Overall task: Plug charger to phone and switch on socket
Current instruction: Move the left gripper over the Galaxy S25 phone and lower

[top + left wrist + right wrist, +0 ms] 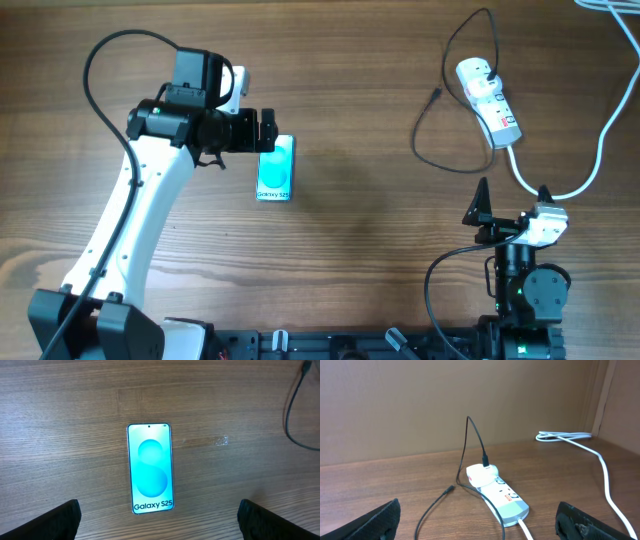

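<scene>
overhead: left hand (270, 131) open, empty, beside phone (275, 170); right hand (512, 203) open, empty

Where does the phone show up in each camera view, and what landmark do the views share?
Overhead: the phone lies left of centre.
Left wrist: centre of frame, its Galaxy S25 text toward the bottom edge.
Right wrist: not in it.
Shared landmark: the charger cable, upper right overhead, top-right corner of left wrist, centre of right wrist.

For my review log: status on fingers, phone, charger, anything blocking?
Left fingers open over phone. Right fingers open, back from socket. Charger adapter in socket, tip loose on table. Nothing blocking.
</scene>
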You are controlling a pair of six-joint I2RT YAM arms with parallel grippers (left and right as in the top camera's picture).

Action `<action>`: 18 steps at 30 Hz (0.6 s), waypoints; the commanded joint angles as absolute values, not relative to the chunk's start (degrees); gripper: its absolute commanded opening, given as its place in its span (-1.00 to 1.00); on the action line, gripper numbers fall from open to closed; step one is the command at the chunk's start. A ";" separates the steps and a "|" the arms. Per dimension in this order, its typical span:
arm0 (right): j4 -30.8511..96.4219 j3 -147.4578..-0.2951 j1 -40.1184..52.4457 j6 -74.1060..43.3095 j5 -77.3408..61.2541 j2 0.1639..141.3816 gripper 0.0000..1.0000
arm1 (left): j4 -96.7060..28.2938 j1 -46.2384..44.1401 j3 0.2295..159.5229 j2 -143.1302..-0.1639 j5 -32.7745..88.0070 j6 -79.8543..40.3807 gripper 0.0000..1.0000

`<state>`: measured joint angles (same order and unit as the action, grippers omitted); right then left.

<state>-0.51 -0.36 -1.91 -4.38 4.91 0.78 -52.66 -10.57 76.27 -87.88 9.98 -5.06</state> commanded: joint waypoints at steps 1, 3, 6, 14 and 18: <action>-0.78 -0.30 -1.67 -3.60 3.99 0.21 1.00 | -53.25 -11.05 77.10 -90.32 9.85 -5.67 1.00; -0.78 -0.30 -1.67 -3.57 3.99 0.21 0.99 | -53.45 -11.92 77.10 -92.25 5.76 -6.44 1.00; -0.78 -0.30 -1.67 -3.60 3.99 0.21 0.99 | -53.39 -14.04 77.10 -95.81 1.89 -6.70 1.00; -0.78 -0.30 -1.67 -3.57 3.99 0.21 0.99 | -50.78 -17.89 77.10 -105.54 1.65 -8.47 1.00; -0.78 -0.30 -1.67 -3.60 3.99 0.21 1.00 | -50.17 -17.74 77.10 -108.44 0.93 -9.72 1.00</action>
<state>-0.51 -0.36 -1.91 -4.38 4.91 0.78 -50.74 -17.89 76.27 -106.17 2.37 -7.94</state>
